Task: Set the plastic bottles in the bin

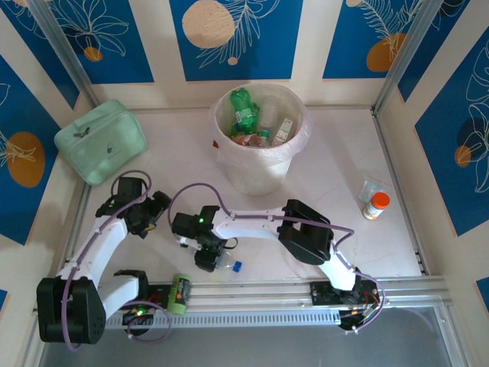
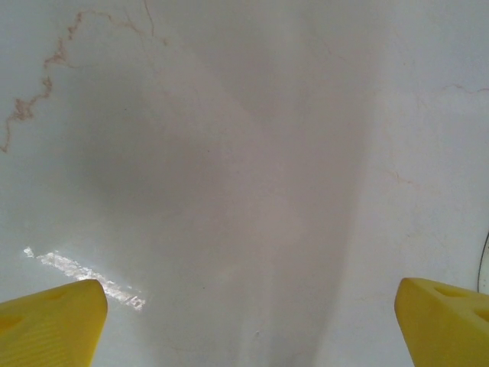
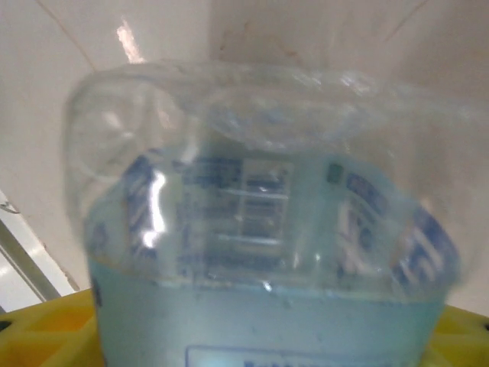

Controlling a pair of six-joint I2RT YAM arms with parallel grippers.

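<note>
Over on the left, the left claw (image 2: 248, 325) is hanging above the bare table (image 2: 229, 153), yellow fingers (image 2: 53, 321) spread wide, gripping nothing. Mid-table, the right claw (image 1: 210, 258) is clamping a clear blue-labelled bottle (image 3: 260, 229) near the front edge, while the bin (image 1: 256, 174) behind is holding a green bottle (image 1: 243, 111) and others.

Bright even light, glare streak on table (image 2: 76, 269), close bottle (image 3: 260, 252) blurred

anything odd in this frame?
The green and orange cylinder lies on the near rail, off the table. The clear bottle clamped in the right gripper looks dented at its far end.
</note>
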